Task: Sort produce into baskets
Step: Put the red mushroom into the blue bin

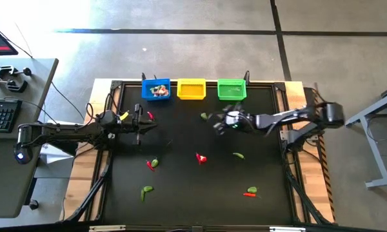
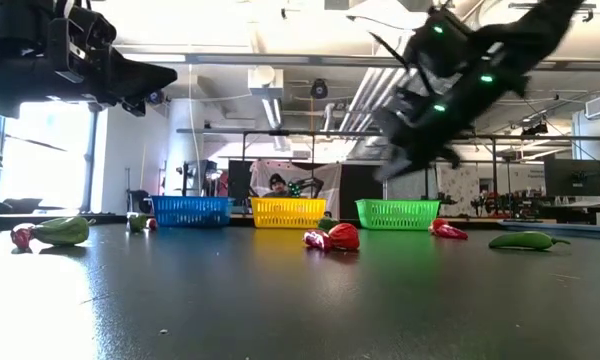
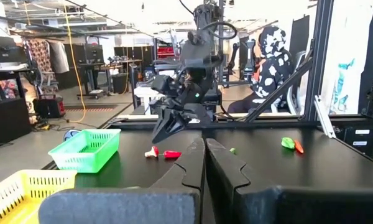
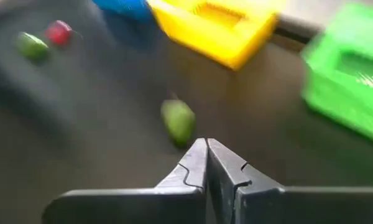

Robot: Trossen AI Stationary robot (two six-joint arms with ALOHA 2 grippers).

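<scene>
Three square mesh plastic baskets stand in a row at the top centre of the high view, on the far edge of the black matte table (image 1: pixel 180 193): blue basket (image 1: pixel 156 89), holding several small pieces, yellow basket (image 1: pixel 191 89) and green basket (image 1: pixel 231 89).

Loose toy produce lies scattered across the table: a green pepper (image 1: pixel 238 155), a red piece (image 1: pixel 200 158), and an oval green piece (image 4: pixel 178 121) near the right gripper.

The left gripper (image 1: pixel 144 124), centre-left, has its fingers pressed together and holds nothing. The right gripper (image 1: pixel 218 125), below the green basket, is likewise pressed together and empty.
</scene>
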